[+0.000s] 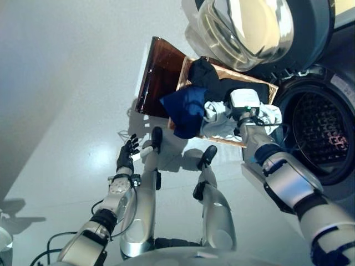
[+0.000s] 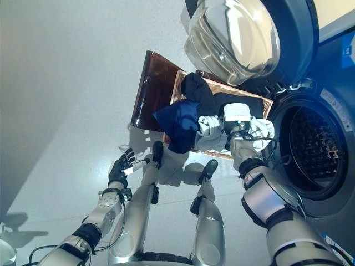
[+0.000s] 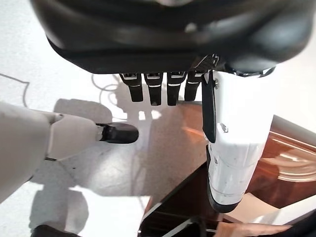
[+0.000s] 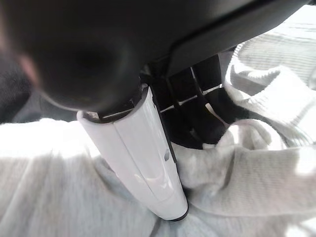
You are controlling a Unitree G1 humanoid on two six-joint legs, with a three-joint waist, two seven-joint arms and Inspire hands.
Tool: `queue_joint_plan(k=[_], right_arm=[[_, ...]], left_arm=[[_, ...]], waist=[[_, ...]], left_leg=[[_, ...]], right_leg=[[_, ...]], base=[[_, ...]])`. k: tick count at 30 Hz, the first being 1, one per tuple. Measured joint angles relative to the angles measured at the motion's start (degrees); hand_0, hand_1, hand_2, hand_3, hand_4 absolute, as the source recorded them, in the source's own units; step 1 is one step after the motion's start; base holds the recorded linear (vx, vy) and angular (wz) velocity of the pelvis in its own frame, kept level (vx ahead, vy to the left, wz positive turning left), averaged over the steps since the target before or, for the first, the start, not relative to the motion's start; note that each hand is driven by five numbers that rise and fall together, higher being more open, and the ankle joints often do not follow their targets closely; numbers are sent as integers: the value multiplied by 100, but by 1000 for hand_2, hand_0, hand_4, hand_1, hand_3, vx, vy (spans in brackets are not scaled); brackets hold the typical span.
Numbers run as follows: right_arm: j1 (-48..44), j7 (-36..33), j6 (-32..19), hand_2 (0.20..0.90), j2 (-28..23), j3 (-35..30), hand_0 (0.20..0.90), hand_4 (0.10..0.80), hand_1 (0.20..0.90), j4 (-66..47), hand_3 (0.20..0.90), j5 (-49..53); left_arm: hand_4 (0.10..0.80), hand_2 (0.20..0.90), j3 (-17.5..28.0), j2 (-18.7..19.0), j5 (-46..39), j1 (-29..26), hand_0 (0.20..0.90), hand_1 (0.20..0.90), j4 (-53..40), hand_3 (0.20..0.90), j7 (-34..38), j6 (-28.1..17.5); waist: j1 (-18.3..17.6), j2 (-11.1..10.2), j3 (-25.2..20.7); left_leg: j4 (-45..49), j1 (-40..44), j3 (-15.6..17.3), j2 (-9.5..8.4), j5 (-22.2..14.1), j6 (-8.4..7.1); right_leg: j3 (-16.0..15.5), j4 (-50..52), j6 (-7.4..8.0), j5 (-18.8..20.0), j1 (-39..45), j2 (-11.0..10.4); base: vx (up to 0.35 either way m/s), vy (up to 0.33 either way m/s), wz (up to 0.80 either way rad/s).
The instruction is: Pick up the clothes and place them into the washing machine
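Near the middle right of the head views, the right hand (image 1: 244, 102) is down in a brown basket (image 1: 161, 72) of clothes, and its own wrist view shows dark fingers (image 4: 197, 106) curled into a light grey garment (image 4: 256, 173) with the white-covered thumb pressed against the same cloth, so I read it as gripping that piece. The grey garment (image 1: 219, 116) lies at the near edge of the pile, touching a dark blue garment (image 1: 186, 111) that droops over the basket's rim and a black garment (image 1: 208, 75) further back. The washing machine (image 1: 319, 136) stands at the right of the frame with its drum open, and its glass door (image 1: 244, 27) is swung out above the basket. The left hand (image 1: 126, 154) hangs at lower left over the floor (image 1: 66, 111), fingers straight and loose, holding nothing. The main risk I see is that the grip takes only a fold of cloth: if the grey piece is lifted, it may slip out, or it may drag the blue garment off the rim onto the floor, since the 2 lie against each other. A long trailing sleeve could also catch on the basket edge or the drum's lip on the way across.
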Motion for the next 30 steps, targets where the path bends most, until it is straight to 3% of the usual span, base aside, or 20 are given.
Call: queue_joint_plan(k=[12, 17, 30], right_arm=[[1257, -182, -303, 200, -240, -730, 200, 300, 200, -1724, 200, 855], [1982, -204, -665, 200, -72, -1404, 200, 300, 200, -2336, 200, 2064], [2967, 71, -1425, 200, 595, -2105, 200, 300, 200, -3045, 200, 5065]], left_arm=[[800, 900, 279, -36, 16, 20, 900, 900, 321, 900, 118, 10], [800, 900, 487, -78, 24, 74, 900, 900, 477, 900, 130, 12], [800, 900, 709, -89, 140, 263, 900, 900, 537, 900, 114, 21]], waist=[[-318, -20, 8], [-476, -89, 10], [-654, -199, -42]], left_leg=[[-24, 538, 197, 22, -18, -11], [-27, 793, 325, 45, -63, -6], [-28, 1146, 514, 41, -151, 7]], right_leg=[[204, 22, -7, 54, 409, 22], [318, 18, 3, 70, 596, 29], [463, 21, 7, 70, 827, 0]], base=[[33, -2, -9], [63, 1, -12], [56, -5, -8]])
